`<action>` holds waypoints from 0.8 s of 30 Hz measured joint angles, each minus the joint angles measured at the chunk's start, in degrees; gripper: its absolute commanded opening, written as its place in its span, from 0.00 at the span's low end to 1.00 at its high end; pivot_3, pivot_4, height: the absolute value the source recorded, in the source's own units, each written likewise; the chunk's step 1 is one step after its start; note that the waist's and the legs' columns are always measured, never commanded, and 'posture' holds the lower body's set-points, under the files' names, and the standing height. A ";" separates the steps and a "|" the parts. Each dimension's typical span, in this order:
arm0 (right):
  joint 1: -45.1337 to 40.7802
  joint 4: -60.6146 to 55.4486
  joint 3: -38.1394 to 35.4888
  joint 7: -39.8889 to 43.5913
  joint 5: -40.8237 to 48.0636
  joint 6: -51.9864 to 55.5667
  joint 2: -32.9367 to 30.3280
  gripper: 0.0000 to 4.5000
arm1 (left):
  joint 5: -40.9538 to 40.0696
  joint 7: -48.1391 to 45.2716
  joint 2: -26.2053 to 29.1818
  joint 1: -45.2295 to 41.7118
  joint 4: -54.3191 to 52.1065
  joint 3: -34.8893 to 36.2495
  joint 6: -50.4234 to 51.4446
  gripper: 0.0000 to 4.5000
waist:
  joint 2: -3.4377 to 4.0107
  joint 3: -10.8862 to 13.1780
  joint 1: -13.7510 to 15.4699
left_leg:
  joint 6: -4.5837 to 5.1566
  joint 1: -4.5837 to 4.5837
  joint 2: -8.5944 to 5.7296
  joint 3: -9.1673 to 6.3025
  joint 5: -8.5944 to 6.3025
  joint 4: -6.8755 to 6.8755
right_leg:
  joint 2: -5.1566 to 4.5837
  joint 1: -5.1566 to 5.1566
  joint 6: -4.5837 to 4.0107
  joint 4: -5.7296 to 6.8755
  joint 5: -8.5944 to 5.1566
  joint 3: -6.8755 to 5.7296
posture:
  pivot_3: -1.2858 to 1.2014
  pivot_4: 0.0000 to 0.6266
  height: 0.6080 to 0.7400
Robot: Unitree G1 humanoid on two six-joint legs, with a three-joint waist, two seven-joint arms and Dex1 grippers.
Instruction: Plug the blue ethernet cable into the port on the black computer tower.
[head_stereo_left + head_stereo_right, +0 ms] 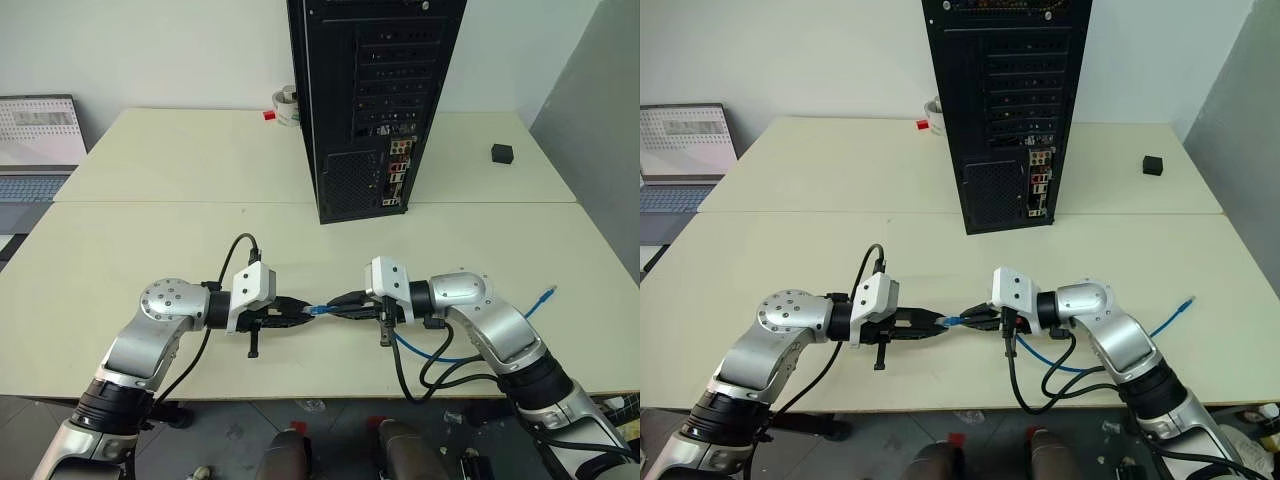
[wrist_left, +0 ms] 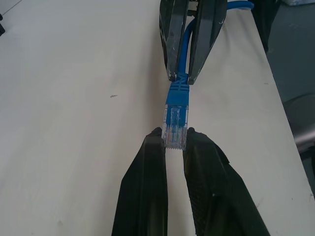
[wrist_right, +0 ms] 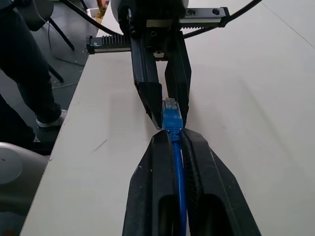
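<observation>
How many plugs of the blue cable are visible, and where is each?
2. One plug sits between the left gripper and right gripper; the other plug lies on the table beyond the right arm.

The black computer tower [image 1: 375,100] is cut off at twelve o'clock by the frame's edge, its port [image 1: 398,180] too small to single out among the connectors, and a laptop [image 1: 38,150] is clipped at nine o'clock.

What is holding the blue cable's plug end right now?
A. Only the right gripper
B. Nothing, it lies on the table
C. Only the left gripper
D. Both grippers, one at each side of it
D: the left gripper pinches the clear plug tip of the blue ethernet cable, while the right gripper clamps the cord just behind it.
</observation>
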 measured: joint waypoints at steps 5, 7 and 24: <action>-1.84 0.01 0.49 1.65 -0.72 -1.62 -1.06 0.44 | 1.34 1.18 -0.81 0.58 0.02 -0.33 -3.56 0.05 | 0.00 0.00 0.05 | 0.00 0.00 -0.01 0.00 0.00 0.01 | -0.01 0.00 0.00 0.00 0.00 0.00 | 0.52 0.24 1.00; -2.14 0.00 0.26 2.53 -0.59 -1.44 -2.25 0.55 | 2.09 1.48 -1.07 0.68 0.03 -0.33 -5.23 0.05 | 0.00 0.00 0.06 | 0.00 -0.01 -0.02 -0.01 0.00 0.02 | -0.02 0.00 0.00 -0.01 0.00 -0.01 | 0.52 0.24 1.00; -0.14 -6.54 -14.78 -10.21 23.93 33.22 2.86 0.71 | 35.66 30.85 -4.25 -2.57 16.50 1.33 -67.49 0.05 | 0.00 0.00 0.17 | 0.01 -0.07 -0.05 -0.05 0.00 0.01 | -0.35 0.00 -0.01 -0.01 0.01 -0.06 | 0.52 0.24 1.00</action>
